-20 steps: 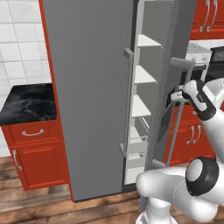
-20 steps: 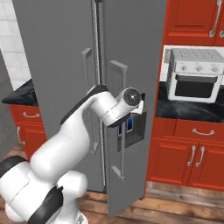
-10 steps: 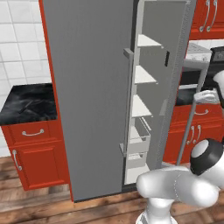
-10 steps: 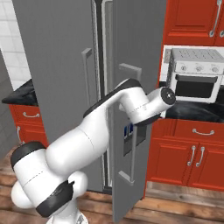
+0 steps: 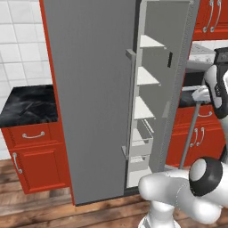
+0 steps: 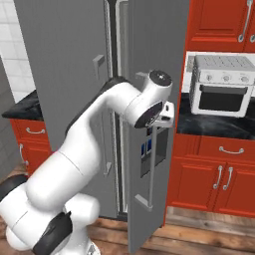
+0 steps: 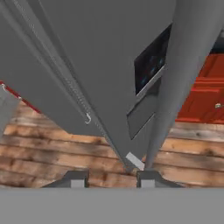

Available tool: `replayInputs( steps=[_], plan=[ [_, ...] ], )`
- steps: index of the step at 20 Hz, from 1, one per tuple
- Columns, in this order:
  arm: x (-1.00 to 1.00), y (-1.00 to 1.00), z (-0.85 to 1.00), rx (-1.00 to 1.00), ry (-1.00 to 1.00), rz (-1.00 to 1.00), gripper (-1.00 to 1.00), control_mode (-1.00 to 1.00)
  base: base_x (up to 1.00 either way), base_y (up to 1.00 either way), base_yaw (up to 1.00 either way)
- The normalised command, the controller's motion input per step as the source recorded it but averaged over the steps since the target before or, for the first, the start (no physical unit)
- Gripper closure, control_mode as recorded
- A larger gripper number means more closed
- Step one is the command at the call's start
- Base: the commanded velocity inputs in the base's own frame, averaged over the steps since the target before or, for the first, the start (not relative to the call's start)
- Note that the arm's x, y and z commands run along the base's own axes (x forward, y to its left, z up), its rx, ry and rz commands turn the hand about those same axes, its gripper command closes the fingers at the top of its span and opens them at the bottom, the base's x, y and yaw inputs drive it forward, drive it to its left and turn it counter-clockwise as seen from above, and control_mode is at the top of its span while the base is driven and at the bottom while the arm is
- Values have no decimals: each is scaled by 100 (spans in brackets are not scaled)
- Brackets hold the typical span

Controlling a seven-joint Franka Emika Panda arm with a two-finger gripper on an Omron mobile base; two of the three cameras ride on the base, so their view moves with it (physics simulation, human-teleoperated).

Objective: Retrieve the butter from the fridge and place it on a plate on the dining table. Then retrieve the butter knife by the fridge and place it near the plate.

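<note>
My end effector (image 7: 111, 179), fingers apart, straddles the vertical bar handle (image 6: 152, 164) of the fridge (image 5: 98, 89) door at the right of the frame, while the shelves (image 5: 149, 75) lie leftward through the gap, butter nowhere visible

No text, label, brand, number or sign legible anywhere. Dark dispenser panel (image 7: 151, 61) on the fridge (image 6: 64, 60) door: blue blotches only, nothing readable. Same panel seen in the right base view as small blue patches, too blurred to make out. Toaster oven (image 6: 222, 83) on the bench (image 6: 219, 124): round knobs along its top strip, no markings legible. Small dark patch (image 5: 169, 59) on the inner face of the open door: blank as far as can be told.
</note>
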Motion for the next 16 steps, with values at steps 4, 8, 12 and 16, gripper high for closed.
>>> replayInputs(
  steps=[4, 8, 12, 16],
  plan=[
    [0, 100, 9, -41, 33, -11, -100, -100, 0, 0, 0],
    [7, 97, 13, -34, 29, -9, -100, -100, 0, 0, 0],
    [2, 55, 3, -27, 9, 0, -100, -100, 0, 0, 0],
    [23, 4, -12, -28, 0, 10, -100, -100, 0, 0, 0]
  ],
)
